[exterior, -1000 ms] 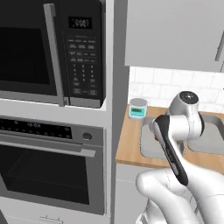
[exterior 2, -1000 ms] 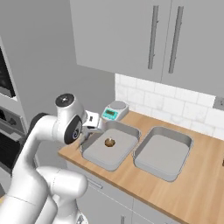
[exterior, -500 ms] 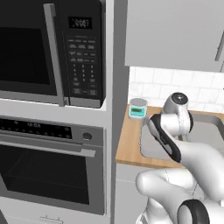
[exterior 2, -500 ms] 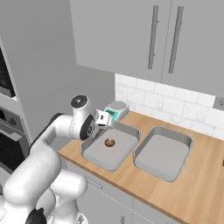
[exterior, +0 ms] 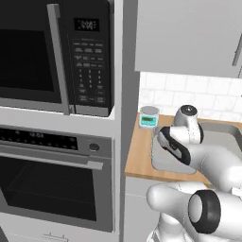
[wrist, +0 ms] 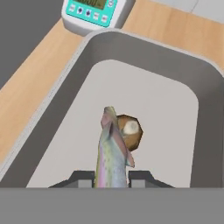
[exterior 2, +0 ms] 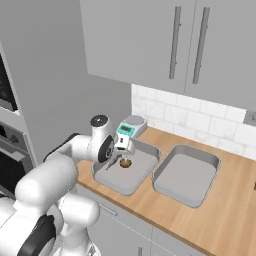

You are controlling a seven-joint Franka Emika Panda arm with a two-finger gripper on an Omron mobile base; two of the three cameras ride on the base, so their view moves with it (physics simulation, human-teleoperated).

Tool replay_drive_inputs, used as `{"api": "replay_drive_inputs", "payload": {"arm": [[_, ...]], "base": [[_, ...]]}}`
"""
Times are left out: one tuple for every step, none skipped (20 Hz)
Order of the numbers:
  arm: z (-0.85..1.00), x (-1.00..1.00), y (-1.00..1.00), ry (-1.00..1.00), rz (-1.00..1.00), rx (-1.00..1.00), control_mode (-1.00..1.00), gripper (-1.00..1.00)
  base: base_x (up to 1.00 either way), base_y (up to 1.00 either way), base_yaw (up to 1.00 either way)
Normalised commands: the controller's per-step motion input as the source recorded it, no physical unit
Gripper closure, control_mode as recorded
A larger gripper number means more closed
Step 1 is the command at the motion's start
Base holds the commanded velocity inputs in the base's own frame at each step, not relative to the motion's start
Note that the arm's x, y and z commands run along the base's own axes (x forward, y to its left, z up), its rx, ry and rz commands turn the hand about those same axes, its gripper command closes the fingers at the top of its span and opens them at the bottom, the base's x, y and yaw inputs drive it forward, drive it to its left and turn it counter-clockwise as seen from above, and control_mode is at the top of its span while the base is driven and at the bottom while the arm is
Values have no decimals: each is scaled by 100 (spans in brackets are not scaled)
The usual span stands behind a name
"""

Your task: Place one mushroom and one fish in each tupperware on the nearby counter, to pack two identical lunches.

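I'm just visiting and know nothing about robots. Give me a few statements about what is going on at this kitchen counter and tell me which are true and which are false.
1. The gripper is shut on a fish. True.
2. A mushroom already lies in the left tupperware. True.
3. The right tupperware holds a fish. False: nothing lies in it.
4. The round scale with the teal display sits inside a tupperware. False: it stands on the counter behind the left one.
5. The wall cabinet doors above the counter hang open. False: they are closed.
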Motion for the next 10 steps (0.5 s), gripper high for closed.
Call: {"api": "replay_drive_inputs", "payload": {"arm": [[-32,16,0,0,0,0,-100,100],[-31,18,0,0,0,0,-100,100],[-33,15,0,0,0,0,-100,100],[-35,11,0,0,0,0,-100,100],[-27,6,0,0,0,0,-100,100],[-36,6,0,0,0,0,-100,100],[-36,11,0,0,0,0,-100,100],[-30,9,0,-2,0,0,-100,100],[-31,13,0,0,0,0,-100,100],[-31,18,0,0,0,0,-100,100]], "base": [[0,0,0],[0,0,0],[0,0,0],[0,0,0],[0,0,0],[0,0,0],[0,0,0],[0,0,0],[0,0,0],[0,0,0]]}}
